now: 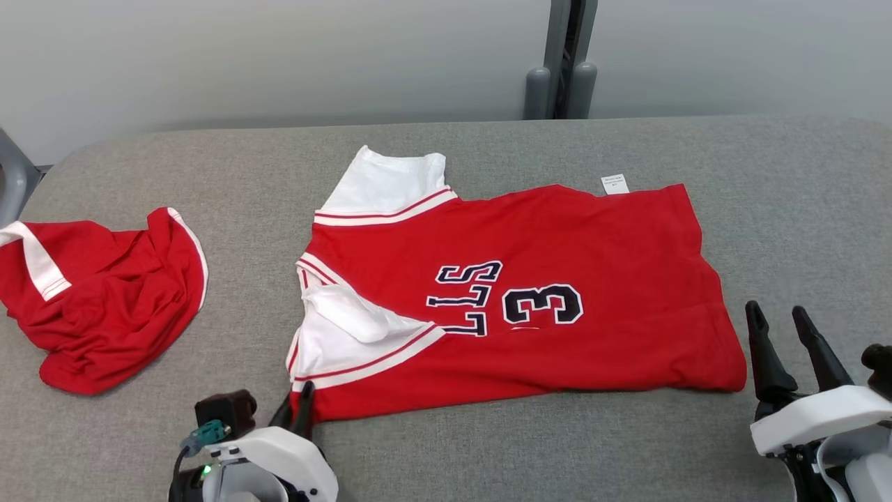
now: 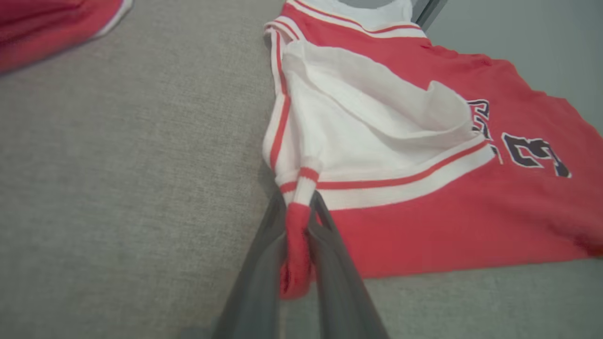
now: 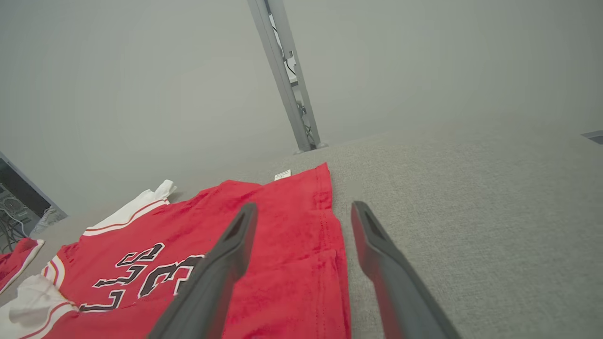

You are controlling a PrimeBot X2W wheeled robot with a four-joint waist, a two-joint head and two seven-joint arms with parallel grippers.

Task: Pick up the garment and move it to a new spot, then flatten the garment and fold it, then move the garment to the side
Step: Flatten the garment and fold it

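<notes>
A red garment [image 1: 557, 279] with white sleeves, white-and-red trim and dark "3" lettering lies spread on the grey table [image 1: 446, 139], collar to the left. My left gripper [image 1: 298, 413] is at its near-left corner, shut on a pinch of the red cloth; in the left wrist view the cloth [image 2: 297, 245] is bunched between the two dark fingers [image 2: 264, 263]. My right gripper [image 1: 782, 328] stands open just off the garment's near-right corner, with nothing between its fingers [image 3: 221, 263]. The garment [image 3: 282, 235] lies under the left finger there.
A second red garment with white trim [image 1: 104, 293] lies crumpled at the table's left edge. A grey post [image 1: 561, 63] stands behind the table's far edge. Bare grey table surface extends to the right of the shirt.
</notes>
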